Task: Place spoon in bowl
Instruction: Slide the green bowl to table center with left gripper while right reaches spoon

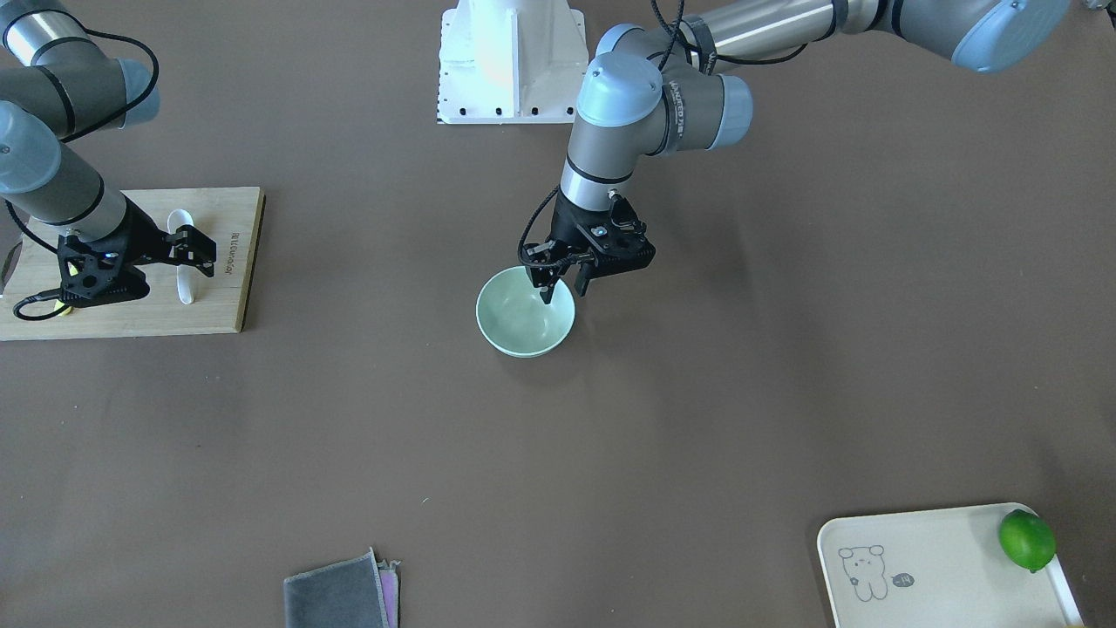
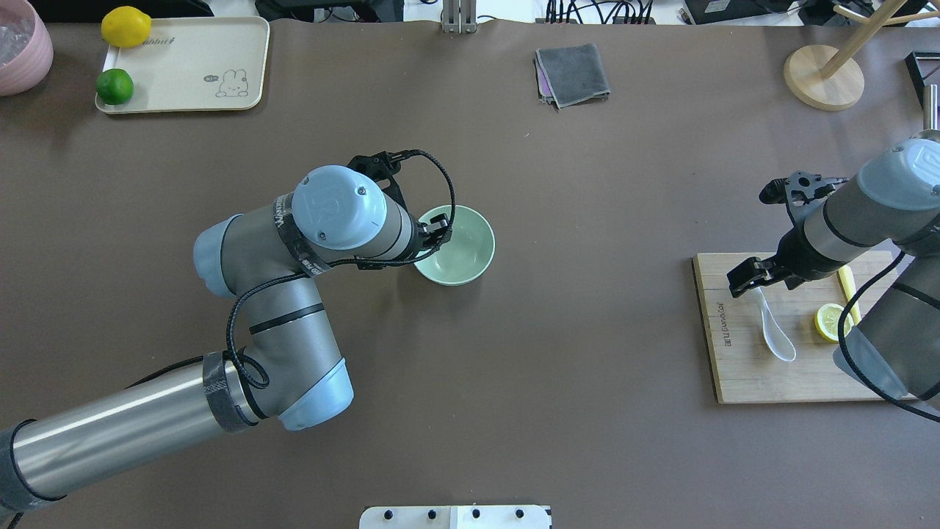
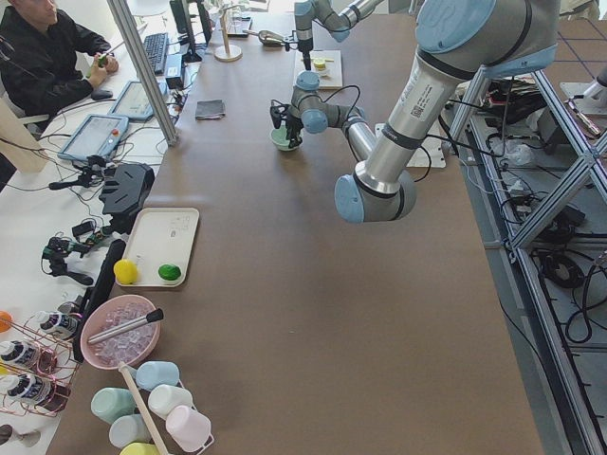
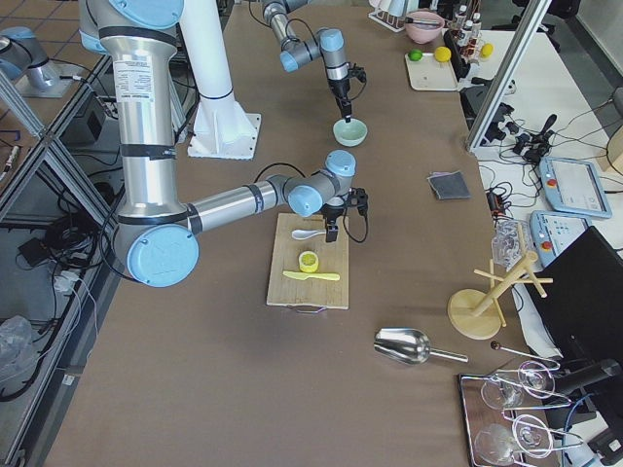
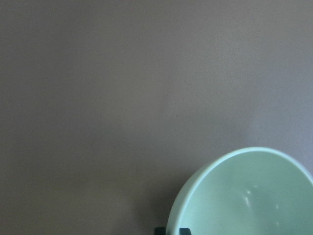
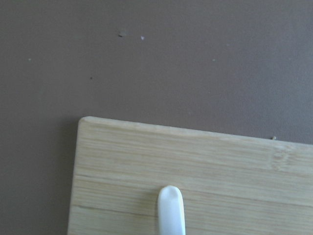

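The pale mint-green bowl [image 1: 514, 324] stands mid-table; it also shows in the overhead view [image 2: 468, 253] and the left wrist view [image 5: 244, 196]. My left gripper [image 1: 564, 291] is partly open just above the bowl's rim on the robot's side, without holding it. The white spoon [image 1: 181, 257] lies on a wooden cutting board [image 1: 131, 314], scoop toward the robot. Its handle tip shows in the right wrist view [image 6: 171, 210]. My right gripper [image 1: 193, 251] is open and hovers just above the spoon's handle [image 2: 764, 312] without holding it.
A lemon slice [image 2: 828, 322] and a yellow-green knife [image 2: 848, 283] lie on the board beside the spoon. A cream tray [image 2: 191, 70] with a lemon and a lime, a pink bowl [image 2: 18, 44], a grey cloth [image 2: 573, 73] and a wooden stand [image 2: 822, 77] line the far edge.
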You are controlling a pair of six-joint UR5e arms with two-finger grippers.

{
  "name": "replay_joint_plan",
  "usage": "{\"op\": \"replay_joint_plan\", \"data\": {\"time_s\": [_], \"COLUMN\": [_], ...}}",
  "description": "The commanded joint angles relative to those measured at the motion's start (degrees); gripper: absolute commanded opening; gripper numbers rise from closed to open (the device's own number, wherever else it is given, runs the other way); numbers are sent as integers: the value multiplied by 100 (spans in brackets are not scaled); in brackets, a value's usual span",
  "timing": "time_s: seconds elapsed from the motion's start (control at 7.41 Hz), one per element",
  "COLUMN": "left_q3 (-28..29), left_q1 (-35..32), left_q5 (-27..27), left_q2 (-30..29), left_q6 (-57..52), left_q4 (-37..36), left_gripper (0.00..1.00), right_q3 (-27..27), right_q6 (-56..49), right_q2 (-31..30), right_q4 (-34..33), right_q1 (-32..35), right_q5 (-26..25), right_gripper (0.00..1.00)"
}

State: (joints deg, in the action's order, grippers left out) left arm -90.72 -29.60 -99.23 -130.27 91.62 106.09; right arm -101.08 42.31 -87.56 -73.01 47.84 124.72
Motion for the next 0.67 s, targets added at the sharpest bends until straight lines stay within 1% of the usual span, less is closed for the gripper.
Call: {"op": "replay_joint_plan", "data": {"time_s": [0.0,0.13,0.27,0.4,0.54], "left_q3": [-305,-349,-393,-394,-394], "left_q1": [-63,-203,-282,-327,-362], "left_q5": [-17,-35,-35,-44,-44], "left_q2": [19,27,45,45,36], "left_q6": [-3,-3,-12,-21,-30], "left_q4": [-52,-88,-97,-97,-97], "left_gripper": [97,94,94,95,95], "right_q3": [-8,0,0,0,-43], "right_q6": [5,5,-4,-4,-4], "right_q2": [-33,-42,-85,-103,-112], "right_q4": [-3,-2,-2,-2,-2], "right_q1": [-108,-143,-213,-222,-222], "right_q5": [-9,-26,-226,-246,-185], "right_gripper": [90,56,49,26,0]}}
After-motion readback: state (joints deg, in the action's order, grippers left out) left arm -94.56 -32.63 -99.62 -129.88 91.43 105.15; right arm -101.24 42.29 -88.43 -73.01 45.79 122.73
